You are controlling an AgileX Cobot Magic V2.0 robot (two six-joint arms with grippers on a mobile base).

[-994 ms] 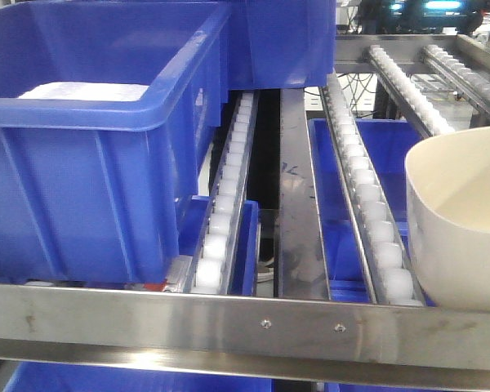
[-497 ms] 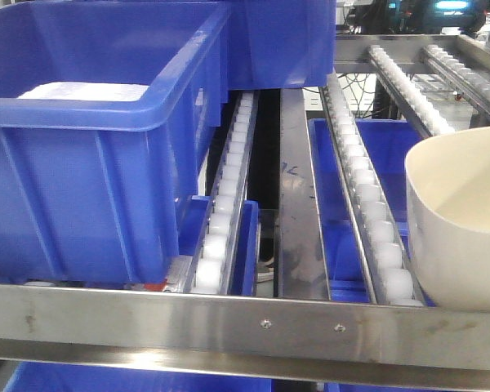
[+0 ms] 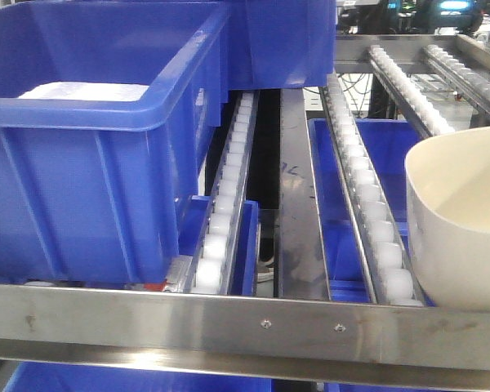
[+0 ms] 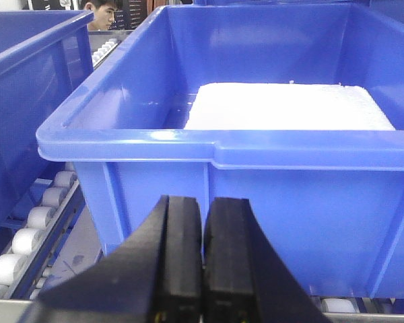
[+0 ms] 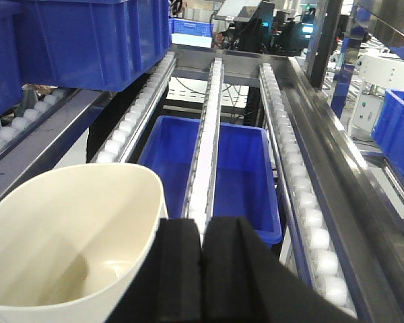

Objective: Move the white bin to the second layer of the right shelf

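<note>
White bin [image 3: 461,220] cut off at right edge

Bright, even overhead light; glare on the steel rail [image 3: 229,322]; near edges soft.

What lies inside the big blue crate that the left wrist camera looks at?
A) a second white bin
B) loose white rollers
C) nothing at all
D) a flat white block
D. In the left wrist view, a flat white block covers much of the floor of the blue crate; the front view also shows its white top over the crate's rim.
</note>
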